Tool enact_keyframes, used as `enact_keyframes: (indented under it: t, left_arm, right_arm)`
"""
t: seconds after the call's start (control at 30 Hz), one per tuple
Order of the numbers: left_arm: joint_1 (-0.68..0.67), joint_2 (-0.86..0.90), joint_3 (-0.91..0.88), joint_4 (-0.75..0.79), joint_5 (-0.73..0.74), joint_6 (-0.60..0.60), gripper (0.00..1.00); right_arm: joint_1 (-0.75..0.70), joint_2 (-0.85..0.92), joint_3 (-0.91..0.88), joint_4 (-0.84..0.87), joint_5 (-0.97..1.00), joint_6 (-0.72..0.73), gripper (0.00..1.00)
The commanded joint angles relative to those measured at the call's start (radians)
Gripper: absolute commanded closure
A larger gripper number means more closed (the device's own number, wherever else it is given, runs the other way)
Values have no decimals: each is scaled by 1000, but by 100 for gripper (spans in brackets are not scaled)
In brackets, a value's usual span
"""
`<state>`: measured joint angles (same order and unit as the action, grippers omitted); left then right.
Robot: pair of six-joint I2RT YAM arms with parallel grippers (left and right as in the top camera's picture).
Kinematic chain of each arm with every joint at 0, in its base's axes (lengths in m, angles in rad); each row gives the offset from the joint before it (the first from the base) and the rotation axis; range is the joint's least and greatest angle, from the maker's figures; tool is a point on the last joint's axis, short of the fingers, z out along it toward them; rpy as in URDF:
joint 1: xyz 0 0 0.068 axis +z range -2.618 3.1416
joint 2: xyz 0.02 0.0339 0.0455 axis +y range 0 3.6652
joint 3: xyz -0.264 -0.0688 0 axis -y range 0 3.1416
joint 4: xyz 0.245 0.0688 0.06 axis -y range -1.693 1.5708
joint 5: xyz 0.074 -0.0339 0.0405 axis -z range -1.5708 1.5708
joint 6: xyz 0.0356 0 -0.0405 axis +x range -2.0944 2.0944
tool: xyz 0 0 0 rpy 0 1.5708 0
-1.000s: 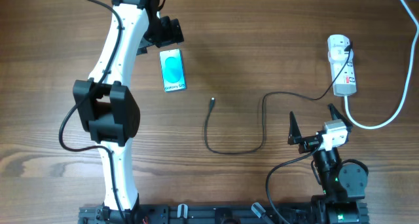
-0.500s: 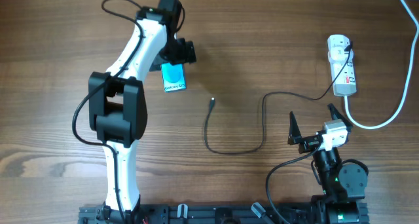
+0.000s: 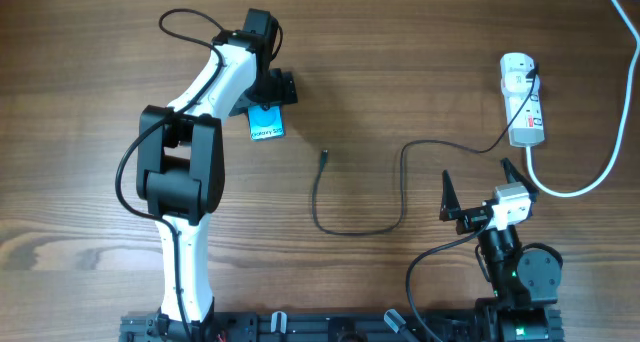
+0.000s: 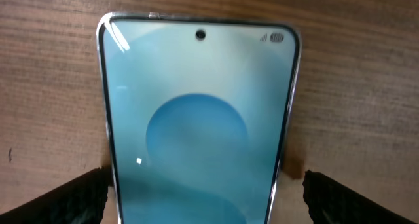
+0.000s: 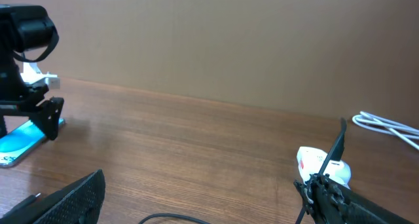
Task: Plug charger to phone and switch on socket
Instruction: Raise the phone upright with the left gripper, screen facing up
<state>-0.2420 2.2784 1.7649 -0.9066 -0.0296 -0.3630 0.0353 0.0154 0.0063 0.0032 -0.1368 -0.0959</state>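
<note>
The charger (image 3: pixel 403 182) lies between the phone (image 3: pixel 266 128) and the socket (image 3: pixel 523 100).

Bare brown wooden tabletop (image 3: pixel 400 62) is found between the small cyan-screened smartphone (image 3: pixel 266 127) and the short white power strip (image 3: pixel 523 100). The middle is crossed by a thin black looping cable (image 3: pixel 352 232), the right edge by a thick white cord (image 3: pixel 570 193).

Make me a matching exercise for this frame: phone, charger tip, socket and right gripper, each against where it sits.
Things:
1. phone
2. charger tip
3. socket
4. right gripper

Places:
A. back right of the scene
B. lying loose near the centre
C. between the open left fingers
D. front right, open and holding nothing

Pairs: 1-C, 2-B, 3-A, 4-D
</note>
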Motion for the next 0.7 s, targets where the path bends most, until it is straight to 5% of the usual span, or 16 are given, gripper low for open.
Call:
enact_keyframes:
  t: [0.0, 0.3, 0.67]
  left_arm:
    - [-3, 14, -41, 28, -16, -51, 0]
    - [-20, 14, -66, -67, -12, -90, 11]
    - [-121, 14, -66, -204, -12, -91, 12]
  right_arm:
    - [-6, -11, -1, 4, 6, -9, 0]
    - [-6, -11, -1, 4, 6, -9, 0]
    - [-6, -11, -1, 4, 6, -9, 0]
